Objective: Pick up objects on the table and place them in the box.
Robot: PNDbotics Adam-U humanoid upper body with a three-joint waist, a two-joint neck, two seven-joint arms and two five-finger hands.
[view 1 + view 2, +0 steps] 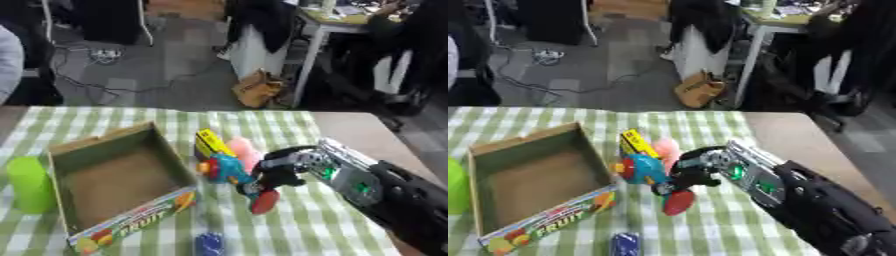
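Green and white checks cover the tabletop [289, 230], and behind it is a grey floor with cables and a brown bag. An open cardboard box [118, 185] sits on the left part of the cloth, with fruit pictures on its front side. It has nothing inside. A bright green cup [31, 184] stands just left of the box.

Right beside the box is a little bunch of things: a yellow pack [210, 142], a pink thing [244, 152], and a blue toy [229, 172] with orange and red bits. The right hand [278, 175] comes in from the right side. Its black fingers are curled around the blue toy, close to the red end. A small dark blue thing [209, 244] lies near the front edge, below the box corner. The left hand does not show.
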